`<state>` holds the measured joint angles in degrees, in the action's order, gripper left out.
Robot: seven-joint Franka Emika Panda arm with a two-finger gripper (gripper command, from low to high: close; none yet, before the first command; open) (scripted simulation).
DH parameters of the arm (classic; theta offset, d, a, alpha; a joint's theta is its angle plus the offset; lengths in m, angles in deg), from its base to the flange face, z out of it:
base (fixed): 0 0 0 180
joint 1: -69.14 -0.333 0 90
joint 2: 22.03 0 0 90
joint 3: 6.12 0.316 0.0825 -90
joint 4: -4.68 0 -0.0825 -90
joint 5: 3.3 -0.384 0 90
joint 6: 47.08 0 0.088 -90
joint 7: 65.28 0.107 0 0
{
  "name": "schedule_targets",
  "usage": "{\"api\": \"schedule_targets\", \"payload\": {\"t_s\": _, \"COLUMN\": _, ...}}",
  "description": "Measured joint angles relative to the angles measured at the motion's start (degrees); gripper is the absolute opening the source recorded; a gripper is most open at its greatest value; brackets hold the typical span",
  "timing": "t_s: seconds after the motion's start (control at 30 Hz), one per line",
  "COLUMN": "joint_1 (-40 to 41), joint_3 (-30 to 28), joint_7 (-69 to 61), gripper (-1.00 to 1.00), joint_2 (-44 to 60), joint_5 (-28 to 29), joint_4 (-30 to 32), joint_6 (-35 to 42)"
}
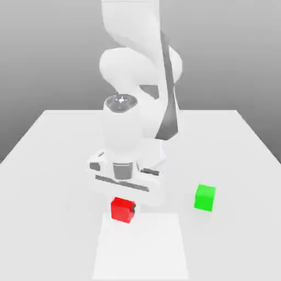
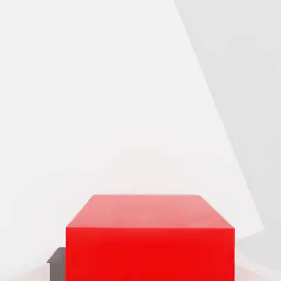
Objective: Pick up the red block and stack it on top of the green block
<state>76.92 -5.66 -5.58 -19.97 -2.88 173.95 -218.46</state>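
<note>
The exterior view looks from above and in front of the arm (image 1: 137, 66), angled down across the white worktop (image 1: 49, 181) toward a grey backdrop. It stands far enough back to take in most of the worktop, the arm bent forward toward the camera, the hand (image 1: 125, 204) low over the red block (image 1: 122, 210), and the green block (image 1: 204, 197) toward the exterior view's right. The hand view rides on the hand and looks along it from very close, with the red block (image 2: 151, 241) large at the near edge and pale worktop (image 2: 110, 99) beyond. Both views share the red block and the worktop around it.
</note>
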Motion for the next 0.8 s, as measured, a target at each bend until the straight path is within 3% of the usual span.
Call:
{"api": "schedule_targets", "payload": {"t_s": 0.2, "joint_1": -2.9, "joint_3": 1.5, "joint_7": -1.6, "gripper": -1.0, "joint_2": -11.1, "joint_5": -1.7, "joint_4": 1.5, "joint_6": 9.5}}
{"api": "schedule_targets", "payload": {"t_s": 0.57, "joint_1": -30.4, "joint_3": 13.3, "joint_7": -10.4, "gripper": -1.0, "joint_2": -21.1, "joint_5": -10.5, "joint_4": 2.9, "joint_6": 18.1}}
{"api": "schedule_targets", "payload": {"t_s": 0.8, "joint_1": -29.2, "joint_3": 16.3, "joint_7": -7.7, "gripper": -1.0, "joint_2": -10.5, "joint_5": -6.2, "joint_4": 2.5, "joint_6": 7.9}}
